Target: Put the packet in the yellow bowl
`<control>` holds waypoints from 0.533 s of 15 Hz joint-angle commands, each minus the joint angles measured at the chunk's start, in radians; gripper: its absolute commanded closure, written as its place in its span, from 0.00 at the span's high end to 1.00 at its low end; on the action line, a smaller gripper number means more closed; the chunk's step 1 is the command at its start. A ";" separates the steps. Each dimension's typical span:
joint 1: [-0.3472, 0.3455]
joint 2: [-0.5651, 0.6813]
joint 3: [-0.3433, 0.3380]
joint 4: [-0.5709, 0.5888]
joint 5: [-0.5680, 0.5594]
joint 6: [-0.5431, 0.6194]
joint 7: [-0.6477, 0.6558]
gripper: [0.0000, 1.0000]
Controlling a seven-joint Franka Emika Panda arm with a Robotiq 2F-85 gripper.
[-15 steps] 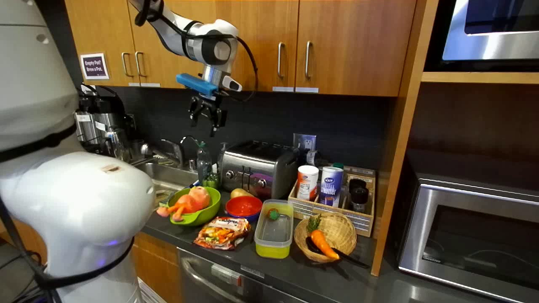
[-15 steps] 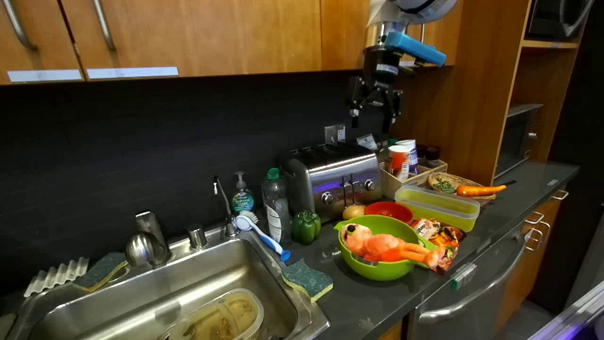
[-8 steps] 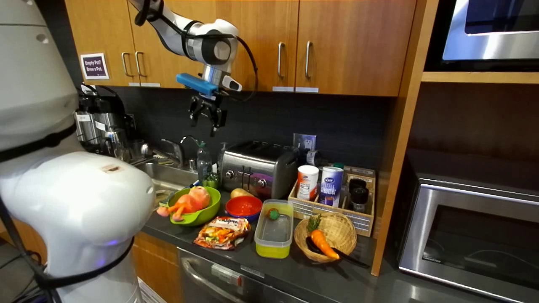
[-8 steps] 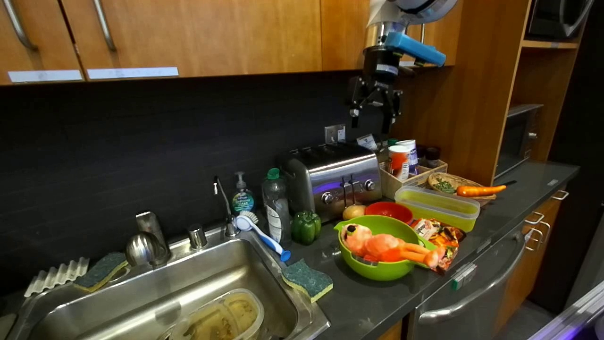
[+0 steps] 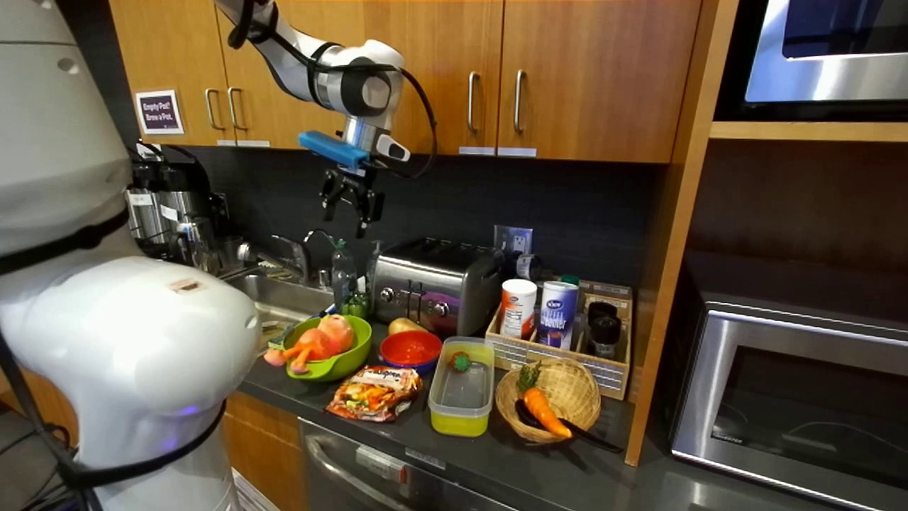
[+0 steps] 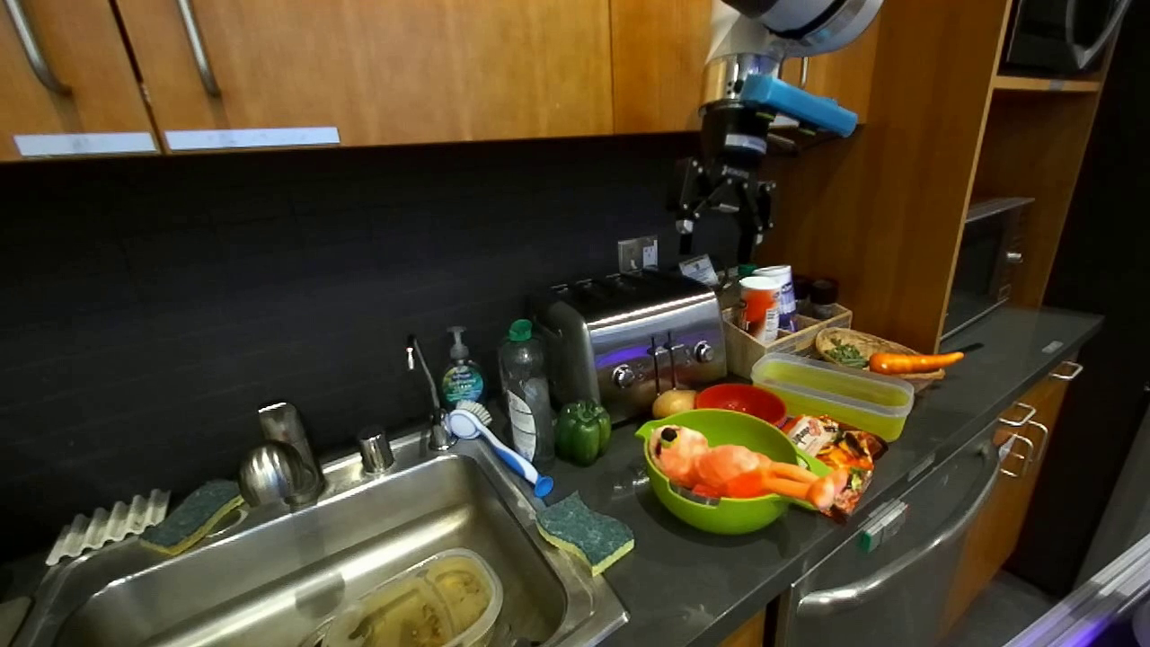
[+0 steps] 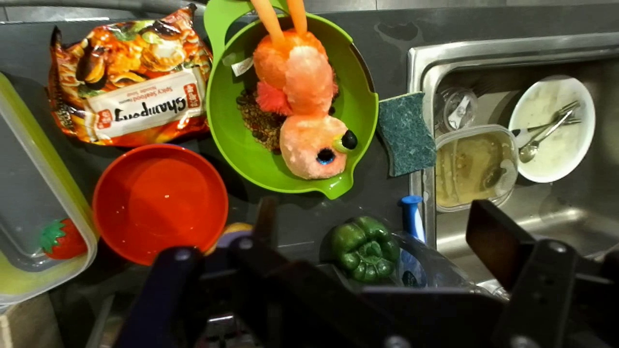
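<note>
Left to right in an exterior view, we see the green bowl (image 5: 340,365) holding a plush toy (image 5: 319,345); the tool (image 5: 345,221), high above the table (image 5: 525,461), jaws wide apart; the packet (image 5: 374,393), lying on the table; the red bowl (image 5: 409,348); the yellow bowl (image 5: 460,425), containing a strawberry (image 5: 459,360); and the basket (image 5: 578,387), bearing a carrot (image 5: 543,410).

A robot arm (image 5: 289,74) wears glossy white, rounded casings (image 5: 135,319), wrapped with black straps (image 5: 71,243), one casing bearing a small tan sticker (image 5: 186,285). A black cable (image 5: 434,131) loops out beside a dark grey joint cover (image 5: 351,92). Next to a silver collar (image 6: 732,76) sits a bright blue bar (image 6: 798,106). The fingers (image 7: 498,246) are black, joined to angular black links (image 7: 539,295) dotted with round screw heads (image 7: 557,246).
</note>
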 commanded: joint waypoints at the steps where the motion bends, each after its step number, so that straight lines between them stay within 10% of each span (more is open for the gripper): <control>1: -0.018 -0.080 0.009 -0.099 -0.015 0.023 0.016 1.00; 8: -0.040 -0.230 0.009 -0.285 -0.057 0.028 0.043 1.00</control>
